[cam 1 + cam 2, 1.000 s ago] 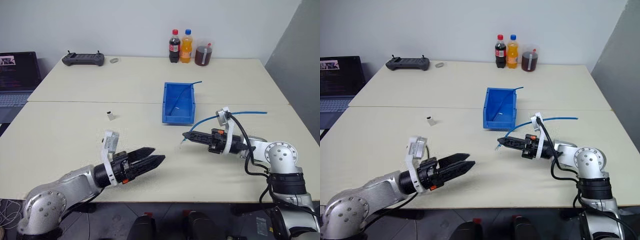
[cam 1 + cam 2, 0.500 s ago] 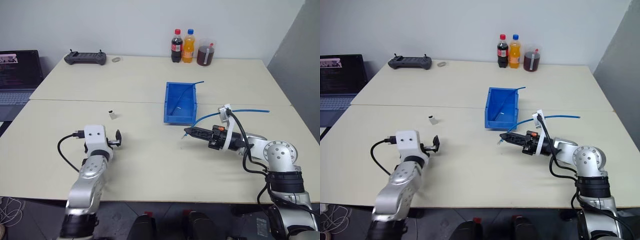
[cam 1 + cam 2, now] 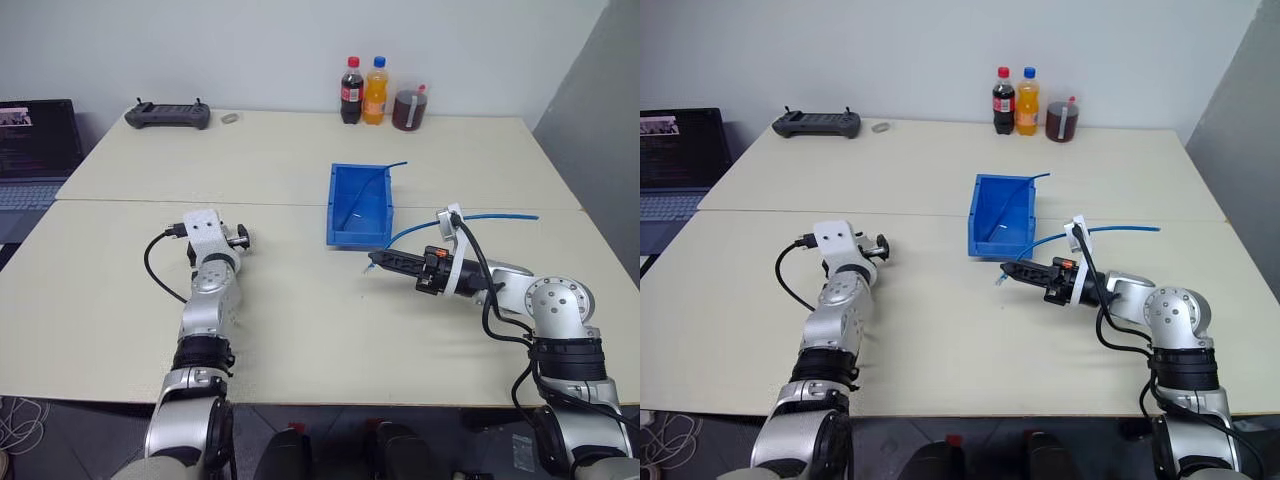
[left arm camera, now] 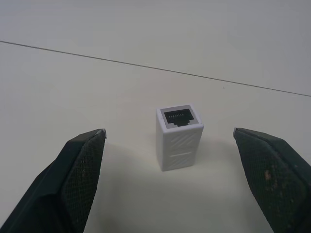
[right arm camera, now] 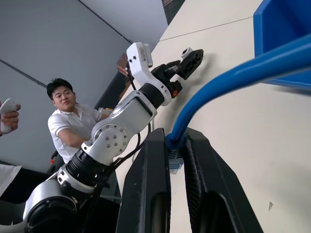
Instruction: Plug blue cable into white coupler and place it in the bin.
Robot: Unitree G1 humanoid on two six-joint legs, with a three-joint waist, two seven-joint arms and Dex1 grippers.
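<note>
A pale table (image 3: 300, 330) runs up to a white wall. The left gripper (image 4: 177, 141), at centre left, has its fingers spread either side of the upright white coupler (image 4: 178, 137). Right of centre, the right gripper (image 3: 374, 259) pinches the blue cable (image 3: 480, 217) beside the bin (image 3: 345, 236). Bottles (image 3: 363, 92) and a controller (image 3: 167, 115) stand along the top.

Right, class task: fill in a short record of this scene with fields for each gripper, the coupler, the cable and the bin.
left gripper: open, fingers either side of the white coupler, not touching it
white coupler: upright on the table, socket facing up
right gripper: shut on the blue cable near its plug end
bin: on the table beyond the right gripper; a length of blue cord runs over its far corner
</note>
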